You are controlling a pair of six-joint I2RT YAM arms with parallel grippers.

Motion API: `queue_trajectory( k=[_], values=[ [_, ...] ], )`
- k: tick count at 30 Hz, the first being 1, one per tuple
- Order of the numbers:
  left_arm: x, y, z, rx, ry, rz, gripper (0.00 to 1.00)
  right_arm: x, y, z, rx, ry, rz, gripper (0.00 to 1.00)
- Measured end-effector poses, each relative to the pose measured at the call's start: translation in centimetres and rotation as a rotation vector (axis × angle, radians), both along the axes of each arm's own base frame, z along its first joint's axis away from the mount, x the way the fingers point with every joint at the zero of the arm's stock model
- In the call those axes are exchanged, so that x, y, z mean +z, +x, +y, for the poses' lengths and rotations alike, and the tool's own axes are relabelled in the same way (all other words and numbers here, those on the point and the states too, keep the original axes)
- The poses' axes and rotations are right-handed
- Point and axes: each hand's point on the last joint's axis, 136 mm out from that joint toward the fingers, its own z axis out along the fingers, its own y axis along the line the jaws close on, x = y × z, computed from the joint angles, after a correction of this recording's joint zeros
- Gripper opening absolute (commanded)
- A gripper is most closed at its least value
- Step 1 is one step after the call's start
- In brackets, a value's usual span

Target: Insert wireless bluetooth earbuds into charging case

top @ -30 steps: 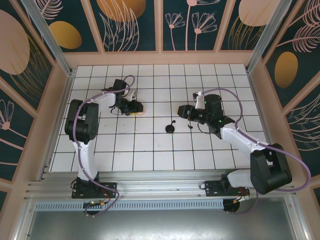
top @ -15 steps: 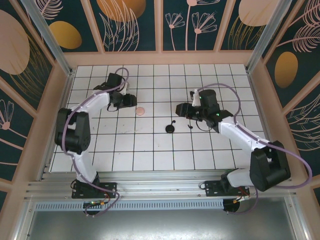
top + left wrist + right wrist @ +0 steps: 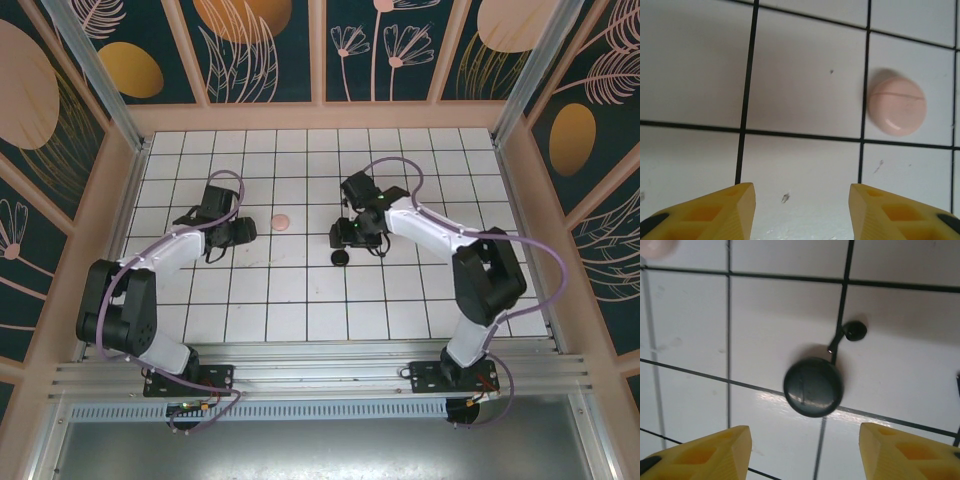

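At the near edge of the white tiled table (image 3: 300, 300) the two arms rise from their bases and reach toward the middle rows of tiles. The right gripper (image 3: 802, 442) hangs over the table with its yellow fingers (image 3: 715, 450) spread wide and nothing between them. Just ahead of it, centred on the gap, lies a dark round disc (image 3: 813, 386), glossy, sitting across a black grid line. Just beyond the disc lies the one earbud (image 3: 855, 331) that can be made out: a tiny dark bud, far smaller than the disc, with a short stem pointing back at the disc's rim; whether the stem touches the rim I cannot tell. Over to the left, the left gripper (image 3: 802, 200) is likewise spread and empty, low over the tiles. Ahead of it and to its right, apart from the fingertips, rests a round pale-pink disc (image 3: 897, 103), smooth, with a thin seam across its top, lying inside one tile close to a grid line. Seen from above, this pink disc sits between the two grippers, a little farther back than the dark one
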Motion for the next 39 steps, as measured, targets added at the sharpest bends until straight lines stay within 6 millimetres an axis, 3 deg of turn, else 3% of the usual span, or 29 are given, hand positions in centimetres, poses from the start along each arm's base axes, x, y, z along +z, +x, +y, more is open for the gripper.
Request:
queue_trajectory(
  k=[6,12,21,26,31,36,39],
  values=[
    [-0.6,-0.7,0.1,0.005,-0.008,-0.017,0.52,-2.2,0.0,0.4,0.016,-0.106,0.062,0.64],
    [-0.6,-0.3,-0.1,0.002,-0.022,-0.049,0.52,-4.1,-0.3,1.4,0.045,-0.159,0.114,0.64],
    [-1.0,0.3,-0.7,-0.016,-0.049,-0.058,0.52,-6.0,-0.4,1.4,0.053,-0.225,0.158,0.64],
    [-1.1,0.2,-0.9,-0.021,-0.054,-0.052,0.51,-7.2,-0.3,1.5,0.06,-0.259,0.167,0.58],
    [-1.1,0.2,-1.1,-0.031,-0.061,-0.053,0.51,-7.2,-0.3,1.2,0.065,-0.282,0.16,0.46],
    [-1.1,0.1,-1.2,-0.039,-0.069,-0.051,0.5,-7.0,-0.2,1.4,0.069,-0.276,0.142,0.42],
    [-0.5,0.1,-1.7,-0.057,-0.093,-0.062,0.5,-5.9,-0.2,1.8,0.062,-0.189,0.11,0.39]
  ],
)
